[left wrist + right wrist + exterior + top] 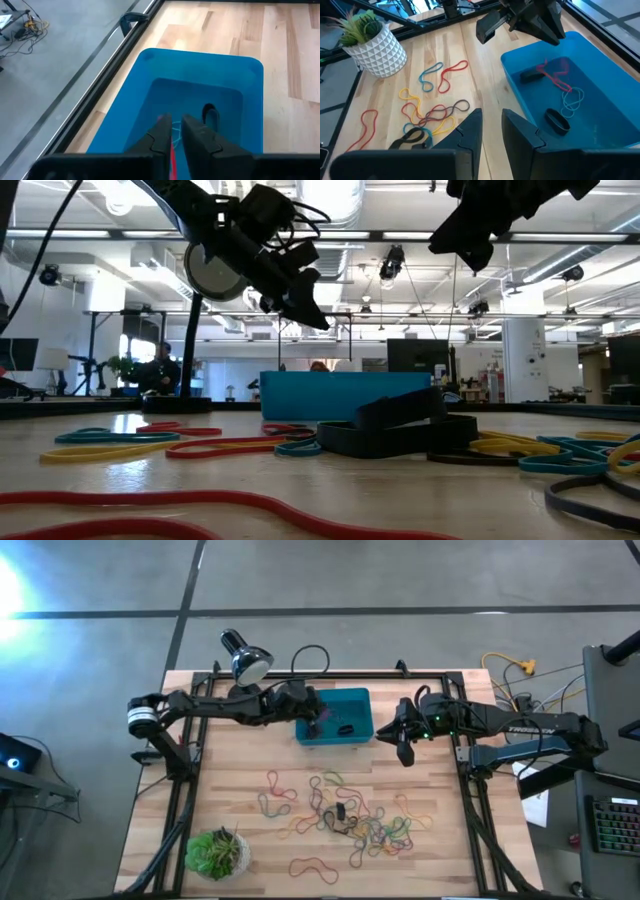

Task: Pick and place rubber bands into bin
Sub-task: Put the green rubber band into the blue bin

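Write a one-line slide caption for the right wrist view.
Left gripper above the teal bin, rubber bands scattered on the table.

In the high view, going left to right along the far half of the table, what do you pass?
Lamp → left gripper over the bin → right gripper, hanging beside the bin.

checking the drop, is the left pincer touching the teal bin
Apart. The low view shows the left pincer hanging in the air above the rim of the teal-blue rectangular plastic bin, with clear background between them.
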Action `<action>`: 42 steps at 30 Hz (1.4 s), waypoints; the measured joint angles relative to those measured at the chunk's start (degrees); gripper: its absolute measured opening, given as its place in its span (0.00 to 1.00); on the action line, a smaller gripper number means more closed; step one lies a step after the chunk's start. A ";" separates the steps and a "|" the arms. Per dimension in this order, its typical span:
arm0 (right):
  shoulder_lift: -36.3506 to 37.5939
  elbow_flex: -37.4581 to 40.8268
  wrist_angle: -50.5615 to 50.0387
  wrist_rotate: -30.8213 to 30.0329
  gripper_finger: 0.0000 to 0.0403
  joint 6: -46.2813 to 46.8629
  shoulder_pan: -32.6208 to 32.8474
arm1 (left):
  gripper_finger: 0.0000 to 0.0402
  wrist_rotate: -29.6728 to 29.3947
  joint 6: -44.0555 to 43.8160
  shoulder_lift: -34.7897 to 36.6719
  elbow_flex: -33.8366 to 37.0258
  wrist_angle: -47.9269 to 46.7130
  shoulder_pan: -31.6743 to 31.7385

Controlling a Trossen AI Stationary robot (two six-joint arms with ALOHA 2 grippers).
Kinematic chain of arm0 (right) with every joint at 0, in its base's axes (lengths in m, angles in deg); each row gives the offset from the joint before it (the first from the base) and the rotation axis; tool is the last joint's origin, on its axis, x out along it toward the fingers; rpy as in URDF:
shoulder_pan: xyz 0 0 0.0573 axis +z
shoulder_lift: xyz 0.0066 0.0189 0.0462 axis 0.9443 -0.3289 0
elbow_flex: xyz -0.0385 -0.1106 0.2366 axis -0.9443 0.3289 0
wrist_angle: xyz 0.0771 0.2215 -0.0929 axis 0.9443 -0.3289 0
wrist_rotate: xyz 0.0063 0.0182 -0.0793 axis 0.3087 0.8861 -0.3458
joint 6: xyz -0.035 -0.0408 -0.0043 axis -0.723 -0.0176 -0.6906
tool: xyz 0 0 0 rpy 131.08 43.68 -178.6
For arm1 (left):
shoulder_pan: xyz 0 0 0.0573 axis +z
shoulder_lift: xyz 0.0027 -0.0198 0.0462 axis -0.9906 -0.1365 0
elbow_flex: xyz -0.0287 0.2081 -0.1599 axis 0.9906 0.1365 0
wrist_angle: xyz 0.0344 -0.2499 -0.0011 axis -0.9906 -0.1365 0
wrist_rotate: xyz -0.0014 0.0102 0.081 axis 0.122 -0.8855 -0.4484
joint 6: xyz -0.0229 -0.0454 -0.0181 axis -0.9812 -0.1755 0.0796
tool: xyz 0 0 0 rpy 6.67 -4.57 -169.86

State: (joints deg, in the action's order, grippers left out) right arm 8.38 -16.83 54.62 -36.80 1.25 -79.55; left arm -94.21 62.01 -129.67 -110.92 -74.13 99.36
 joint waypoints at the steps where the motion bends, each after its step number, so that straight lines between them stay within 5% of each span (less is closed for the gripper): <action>1: 0.00 0.05 -0.05 0.00 0.16 -0.18 0.00 | 0.11 0.00 0.00 0.00 0.00 0.00 0.05; 11: -1.75 0.38 0.50 0.48 0.18 1.08 0.50 | 0.29 2.67 -0.66 2.86 -0.33 -4.79 -0.84; 19: -13.45 0.40 8.81 0.83 0.20 -4.01 5.18 | 0.29 10.15 -2.05 11.46 0.17 -11.89 -4.08; 30: -32.68 -0.32 15.13 2.62 0.19 -6.49 6.67 | 0.29 10.27 -2.20 24.27 2.09 -20.81 -8.91; 34: -37.78 -0.49 21.40 7.72 0.22 -6.97 6.75 | 0.29 10.18 -3.56 27.25 2.16 -23.28 -9.52; 42: -45.22 -4.31 23.52 7.76 0.29 -7.96 6.71 | 0.29 9.90 -5.11 30.36 3.28 -24.74 -9.76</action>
State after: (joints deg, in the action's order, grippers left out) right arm -36.84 -21.14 78.14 -29.04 -6.71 -72.84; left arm -84.31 56.89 -99.31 -107.63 -98.87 89.60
